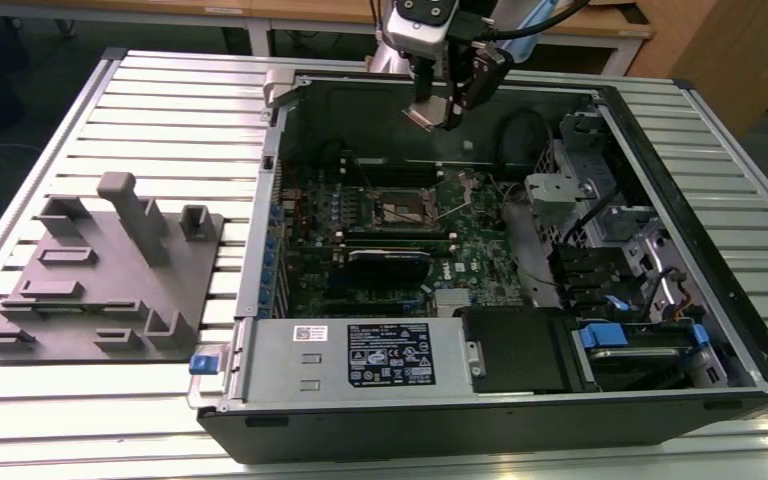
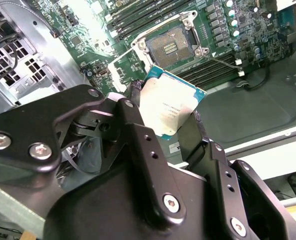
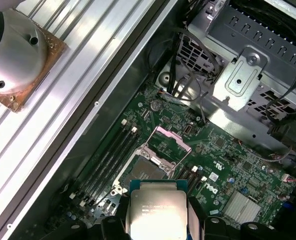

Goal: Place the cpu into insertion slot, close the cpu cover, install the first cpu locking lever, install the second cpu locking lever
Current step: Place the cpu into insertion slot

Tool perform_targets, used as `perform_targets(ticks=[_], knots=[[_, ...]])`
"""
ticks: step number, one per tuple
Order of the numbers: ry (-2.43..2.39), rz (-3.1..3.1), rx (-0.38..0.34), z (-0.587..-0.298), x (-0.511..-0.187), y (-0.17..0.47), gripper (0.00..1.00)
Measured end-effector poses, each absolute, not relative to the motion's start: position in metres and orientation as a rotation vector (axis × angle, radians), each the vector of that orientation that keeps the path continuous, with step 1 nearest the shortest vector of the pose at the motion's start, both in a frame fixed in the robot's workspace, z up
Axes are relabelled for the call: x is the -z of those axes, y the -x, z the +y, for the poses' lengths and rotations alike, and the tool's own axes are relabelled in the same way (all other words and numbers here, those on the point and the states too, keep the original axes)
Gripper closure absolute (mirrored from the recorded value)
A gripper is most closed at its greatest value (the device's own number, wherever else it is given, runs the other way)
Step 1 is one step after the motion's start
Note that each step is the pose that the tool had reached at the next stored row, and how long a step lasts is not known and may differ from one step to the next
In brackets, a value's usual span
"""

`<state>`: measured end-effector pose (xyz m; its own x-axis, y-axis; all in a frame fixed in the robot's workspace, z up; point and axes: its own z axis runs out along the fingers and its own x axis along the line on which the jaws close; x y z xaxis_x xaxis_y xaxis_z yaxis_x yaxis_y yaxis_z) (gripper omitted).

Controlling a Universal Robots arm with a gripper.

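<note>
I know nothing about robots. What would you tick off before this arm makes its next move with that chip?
1. The cpu is clamped in the gripper: ok.
2. The insertion slot is empty: ok.
3. The cpu cover is swung up off the slot: ok.
4. The cpu is seated in the slot: not ok; it is held in the air above the circuit board.
5. The cpu's orientation matches the slot: cannot tell.

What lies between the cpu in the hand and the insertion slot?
Nothing but air: in the second wrist view the cpu hangs clear of the open insertion slot.
</note>
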<state>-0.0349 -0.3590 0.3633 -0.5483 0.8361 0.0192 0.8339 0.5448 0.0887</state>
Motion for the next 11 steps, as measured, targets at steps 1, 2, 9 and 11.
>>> perform_targets(ticks=[1, 2, 9, 11], knots=[[-1.481, 2.739, -0.136, -0.3590, -0.3633, 0.0349, 0.46], [-1.481, 2.739, -0.136, -0.3590, -0.3633, 0.0349, 0.46], [-1.513, 2.720, -0.135, -0.3590, -0.3631, 0.0349, 0.46], [-1.544, 2.701, -0.135, -0.3590, -0.3629, 0.0349, 0.46]])
